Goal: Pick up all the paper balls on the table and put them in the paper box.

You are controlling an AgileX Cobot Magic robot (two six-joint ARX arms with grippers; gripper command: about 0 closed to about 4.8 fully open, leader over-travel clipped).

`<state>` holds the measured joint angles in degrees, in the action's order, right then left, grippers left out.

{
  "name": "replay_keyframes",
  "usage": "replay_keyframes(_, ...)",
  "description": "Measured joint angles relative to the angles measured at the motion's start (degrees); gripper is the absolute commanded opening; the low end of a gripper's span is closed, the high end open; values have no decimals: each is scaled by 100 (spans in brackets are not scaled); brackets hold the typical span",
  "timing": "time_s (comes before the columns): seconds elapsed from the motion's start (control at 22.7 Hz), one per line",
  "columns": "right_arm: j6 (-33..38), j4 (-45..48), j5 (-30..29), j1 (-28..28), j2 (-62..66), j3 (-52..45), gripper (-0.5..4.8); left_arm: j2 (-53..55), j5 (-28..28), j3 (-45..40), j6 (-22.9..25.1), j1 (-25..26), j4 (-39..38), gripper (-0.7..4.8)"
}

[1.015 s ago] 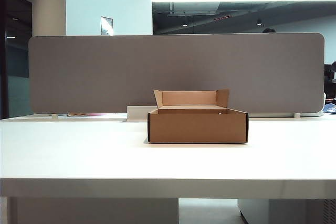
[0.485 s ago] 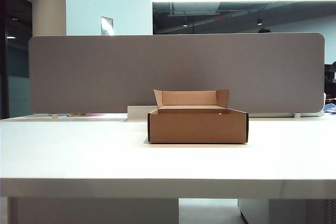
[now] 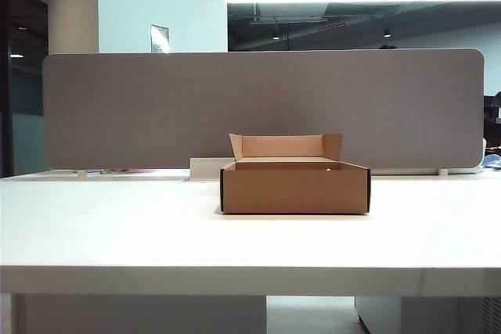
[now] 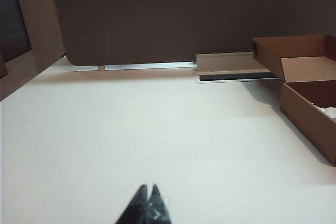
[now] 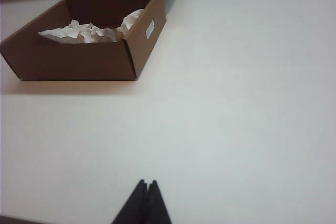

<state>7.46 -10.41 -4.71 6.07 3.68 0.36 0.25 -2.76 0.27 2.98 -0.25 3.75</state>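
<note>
The only marking on the paper box (image 5: 79, 56) is a small white label (image 5: 150, 29) stuck on one side wall, its print too small to read; a framed notice (image 3: 160, 38) on the pillar behind the divider is likewise illegible. The box is plain brown corrugated cardboard, shallow and rectangular, with dark corner edges and an upright back flap with angled ears, standing on the smooth matte white counter (image 3: 117, 232) just in front of the grey fabric divider panel (image 3: 156, 107), whose corners are rounded. The paper balls (image 5: 89, 31) lie inside the box, a heap of crumpled white wads with sharp creases, pressed against one another so that I cannot count them apart. A low white block (image 4: 226, 64) with a dark underside sits beside the box's back flap, against the divider. The left gripper (image 4: 147, 203) hangs low over the bare counter, well clear of the box, its dark pointed fingers clenched together on nothing. The right gripper (image 5: 146, 200) sits likewise on the box's other side, fingers pressed tip to tip, empty.
</note>
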Motion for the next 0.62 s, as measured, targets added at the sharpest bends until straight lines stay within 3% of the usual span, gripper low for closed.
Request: replay_keyframes(0.62, -431, 321, 343, -444, -361, 0, -1, -9, 0, 0, 0, 0, -17, -6)
